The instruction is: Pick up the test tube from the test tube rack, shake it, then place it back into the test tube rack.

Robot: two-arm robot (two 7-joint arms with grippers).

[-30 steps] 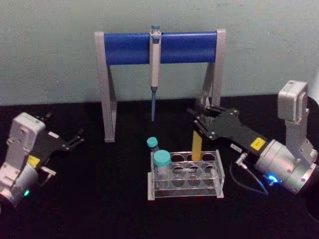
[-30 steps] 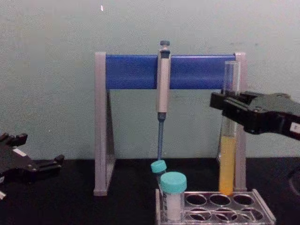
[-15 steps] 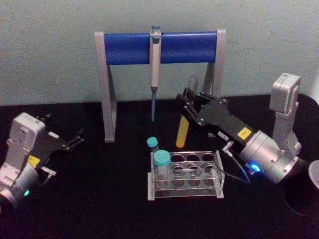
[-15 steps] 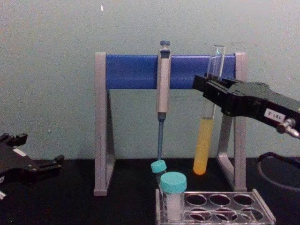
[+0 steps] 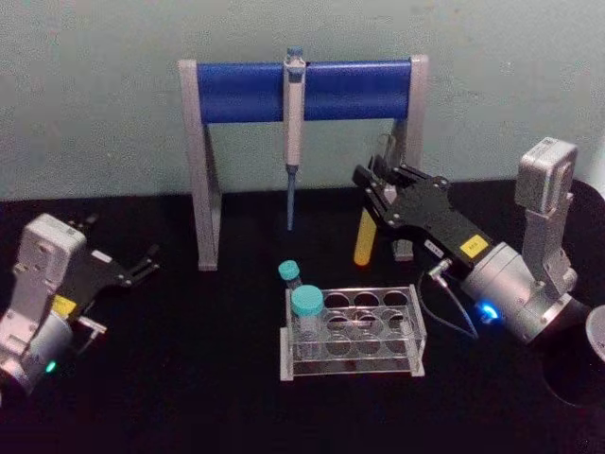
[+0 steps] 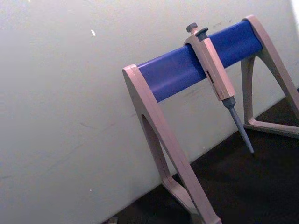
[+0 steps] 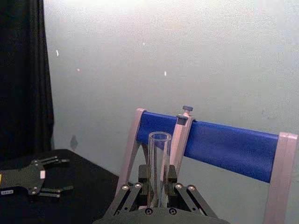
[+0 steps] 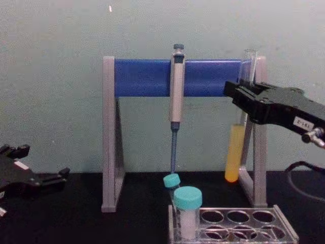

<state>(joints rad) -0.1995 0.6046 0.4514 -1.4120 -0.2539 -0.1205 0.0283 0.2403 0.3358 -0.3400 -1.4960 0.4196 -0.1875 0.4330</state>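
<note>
The test tube (image 8: 235,151) hangs in the air, clear of the test tube rack (image 5: 417,326). It sits above and behind the rack's right end, close to the right leg of the pipette stand (image 8: 142,77). It leans slightly: in the chest view its open mouth lies to the right of its rounded bottom. Yellow-orange liquid (image 5: 365,246) fills the lower part. The upper part is empty clear glass, with no cap.

Our right gripper (image 8: 242,99) holds the tube, jaws pinching the bare glass above the liquid, and the rim pokes up past them.

We judge the tube to be light, rigid, smooth and breakable. Thin glass can slip in a loose pinch and crack under a hard one, so a firm but moderate squeeze suits it. The upper dry section, where we hold it now, seems the right place: the liquid stays low and in view. With the mouth open, hard shaking or a steep tilt could spill.

In the rack below, a teal-capped vial (image 8: 188,213) stands at the left end, with a small slanted teal-capped tube (image 8: 171,181) just behind it. A pipette (image 8: 176,86) hangs from the stand's blue bar.

Our left gripper (image 5: 144,263) is parked far left over the black table (image 5: 189,378), jaws spread and empty.
</note>
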